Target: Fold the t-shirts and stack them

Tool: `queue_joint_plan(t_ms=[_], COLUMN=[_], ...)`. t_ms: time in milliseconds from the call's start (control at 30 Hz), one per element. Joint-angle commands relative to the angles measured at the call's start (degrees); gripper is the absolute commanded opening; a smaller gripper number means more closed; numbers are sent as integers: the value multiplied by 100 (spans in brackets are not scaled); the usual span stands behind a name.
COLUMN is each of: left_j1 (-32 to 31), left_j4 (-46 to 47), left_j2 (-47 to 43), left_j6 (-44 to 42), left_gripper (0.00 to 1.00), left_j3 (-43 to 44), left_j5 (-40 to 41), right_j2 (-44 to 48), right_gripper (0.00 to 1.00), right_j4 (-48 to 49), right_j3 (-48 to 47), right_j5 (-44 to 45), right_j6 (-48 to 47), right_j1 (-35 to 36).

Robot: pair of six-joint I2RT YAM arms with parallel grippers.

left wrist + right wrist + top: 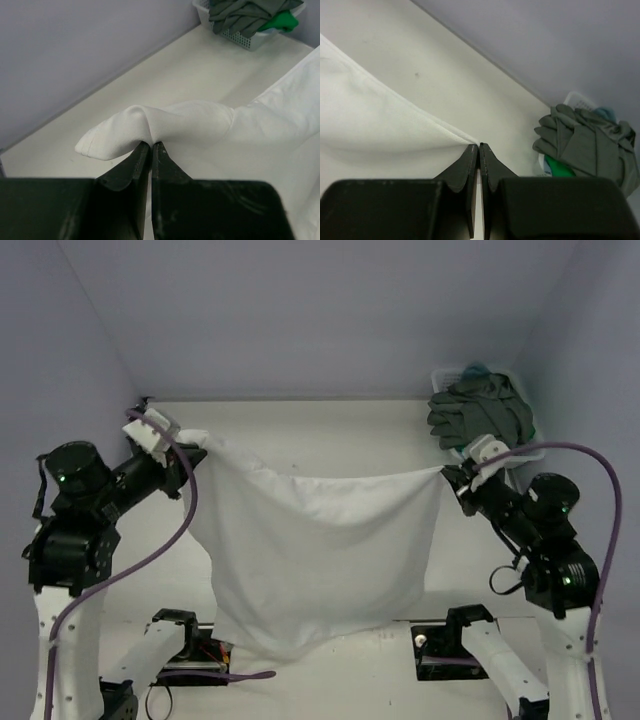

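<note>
Above the middle of the worktop (330, 435), I am holding the white t-shirt (315, 550) spread out between my two arms, like a sheet pegged on a line. The left jaws are pinching its upper left corner, closed tight on a bunched fold of cloth, with a rounded lobe of fabric sticking out past them toward the back wall. The right jaws are pinching the upper right corner, also closed down to a sliver, with only a thin edge of the cloth caught between their tips. The top edge of the shirt is sagging gently in the middle between the two grips. The rest of it is hanging down toward the near edge of the worktop, narrowing to a rounded bottom between the two arm bases; I cannot tell whether that lower edge is touching the surface.

At the far right corner, a white lattice basket (235, 37) is sitting against the wall, well apart from the held shirt. A dark grey t-shirt (480, 410) is lying crumpled on top and spilling over its rim. A bright green t-shirt (280, 21) is peeking out beneath the grey one, and a bit of a teal-blue t-shirt (478, 368) is showing behind it
</note>
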State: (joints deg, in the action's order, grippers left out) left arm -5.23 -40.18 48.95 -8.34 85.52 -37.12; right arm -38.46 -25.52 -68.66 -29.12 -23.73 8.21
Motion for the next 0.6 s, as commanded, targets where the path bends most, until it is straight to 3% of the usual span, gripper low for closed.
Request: queue_joint_plan(t_ms=[0,267,567], left_j1=[5,5,-4], left_j4=[916,1863,2944], left_j2=[438,1502,3285], left_j6=[-106,-519,-537], left_gripper=[0,0,0], left_j3=[-78,-816,-905], left_j5=[74,284,504], right_j2=[-783,-2542,-4466], right_gripper=[0,0,0], right_j4=[889,2119,2973], right_j3=[318,529,301], right_j5=[345,794,1699], right_j6=[-299,-335,-343], right_j1=[-39,-30,93])
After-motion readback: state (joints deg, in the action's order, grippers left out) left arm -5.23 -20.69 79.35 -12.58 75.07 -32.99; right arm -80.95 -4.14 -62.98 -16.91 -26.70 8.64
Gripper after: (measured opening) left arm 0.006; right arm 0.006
